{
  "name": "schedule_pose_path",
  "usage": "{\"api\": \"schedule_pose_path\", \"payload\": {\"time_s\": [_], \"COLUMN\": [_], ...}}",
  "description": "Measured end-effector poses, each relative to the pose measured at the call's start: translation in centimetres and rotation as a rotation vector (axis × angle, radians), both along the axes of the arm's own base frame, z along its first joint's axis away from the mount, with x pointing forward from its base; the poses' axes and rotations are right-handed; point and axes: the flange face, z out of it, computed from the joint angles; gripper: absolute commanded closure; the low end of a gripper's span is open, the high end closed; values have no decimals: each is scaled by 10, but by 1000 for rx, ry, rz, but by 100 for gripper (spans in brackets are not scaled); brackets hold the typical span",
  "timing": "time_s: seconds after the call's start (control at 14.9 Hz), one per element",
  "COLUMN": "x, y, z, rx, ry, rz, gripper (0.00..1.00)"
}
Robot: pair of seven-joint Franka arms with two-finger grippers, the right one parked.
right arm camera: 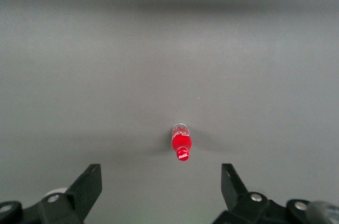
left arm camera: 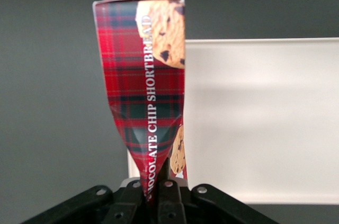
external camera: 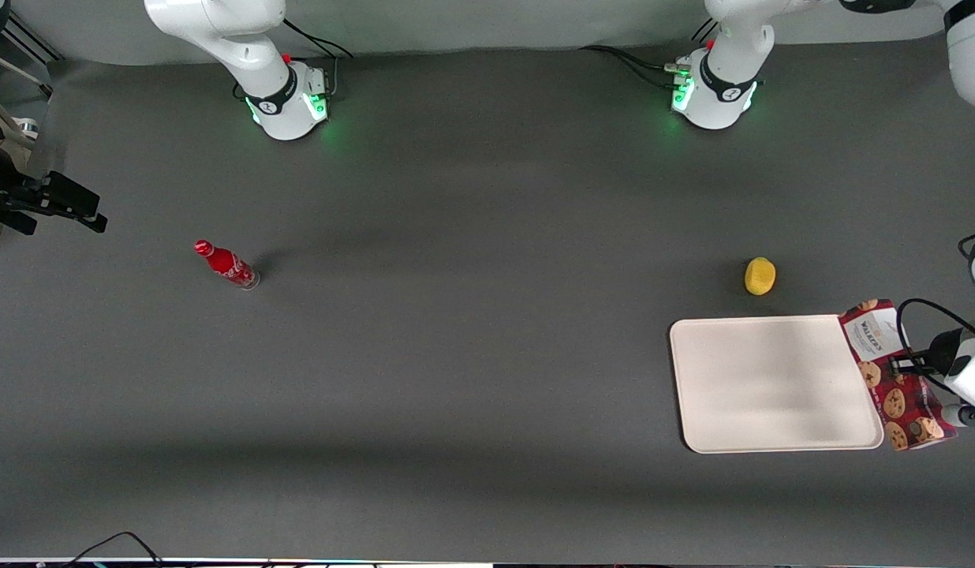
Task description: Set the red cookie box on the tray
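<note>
While pinched in the tool [external camera: 898, 367], red cookie box [external camera: 890, 371] overlaps tray [external camera: 771, 383] rim

White arms, black cabling, green-lit bases

Even, soft light; faint broad shadow bands cross the table [external camera: 472, 331]
</note>
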Motion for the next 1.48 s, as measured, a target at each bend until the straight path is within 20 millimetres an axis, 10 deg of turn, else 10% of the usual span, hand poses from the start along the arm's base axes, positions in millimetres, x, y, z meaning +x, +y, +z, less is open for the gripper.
{"api": "schedule_pose_path", "payload": {"time_s": [0.54, 0.61, 0.67, 0.81, 1.14, 1.48], "x": [-7, -7, -7, -6, -1, -8], "y": [16, 17, 18, 18, 24, 20], "z": [-125, -126, -125, -125, -107, -19], "rx": [20, 19, 18, 20, 30, 32], "ry": [76, 74, 72, 63, 12, -73], "rz": [-82, -79, -77, -77, -68, -57], "gripper": [100, 61, 30, 0, 0, 0]}}
